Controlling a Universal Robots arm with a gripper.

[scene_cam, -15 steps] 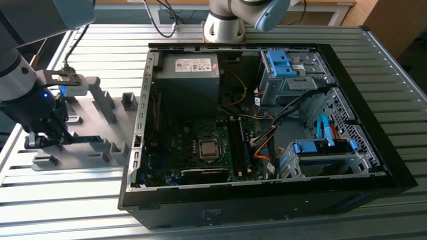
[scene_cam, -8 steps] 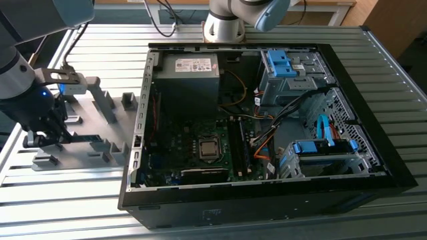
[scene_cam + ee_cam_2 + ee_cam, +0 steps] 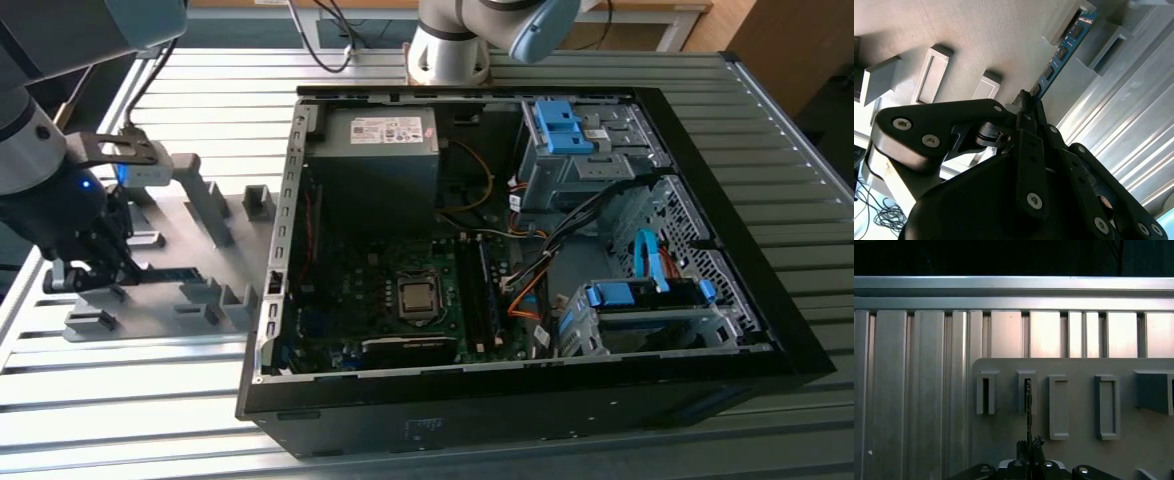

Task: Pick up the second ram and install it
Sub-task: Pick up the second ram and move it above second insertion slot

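In the second wrist view the second ram is a thin blue-green board with black chips, running from between my fingertips to a slotted block of the grey fixture tray. My gripper is shut on it near one end. The first wrist view has the ram edge-on as a dark line, its far end in a tray slot, with the gripper just behind it. In the exterior view the gripper is low over the tray, at that view's left.
An open computer case lies to the exterior view's right of the tray, with its motherboard, power supply, cables and blue drive bays. Upright grey blocks stand on the tray. Everything rests on a ribbed aluminium table.
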